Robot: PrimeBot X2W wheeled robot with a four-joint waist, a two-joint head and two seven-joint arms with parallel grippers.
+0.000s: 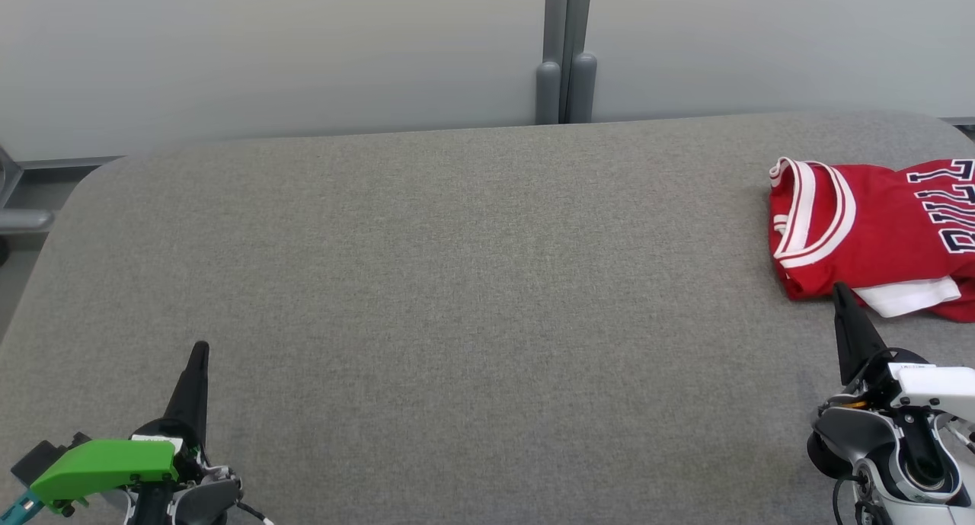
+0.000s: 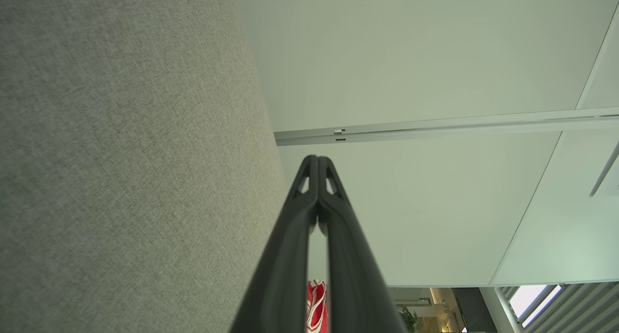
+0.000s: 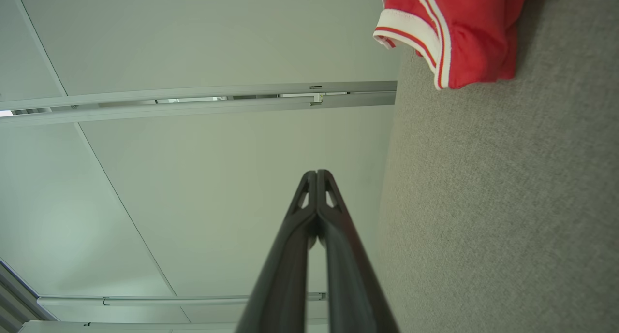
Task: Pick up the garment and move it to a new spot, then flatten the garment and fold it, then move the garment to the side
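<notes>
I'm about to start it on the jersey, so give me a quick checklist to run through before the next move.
1. The jersey is on the table: ok, far right side.
2. Whole jersey in the head view: not ok, the right edge cuts it off.
3. The right claw is empty: ok, shut, short of the jersey.
4. The left claw is empty: ok, shut, far from the jersey.
5. Both open for a grasp: not ok.
6. Jersey lying flat: not ok, folded over itself.

A desk (image 1: 457, 296) with a grey woven fabric top and rounded far corners. On it, at about two o'clock near its right edge, lies a red garment (image 1: 868, 228) with white trim and dark lettering, loosely folded over itself.
</notes>
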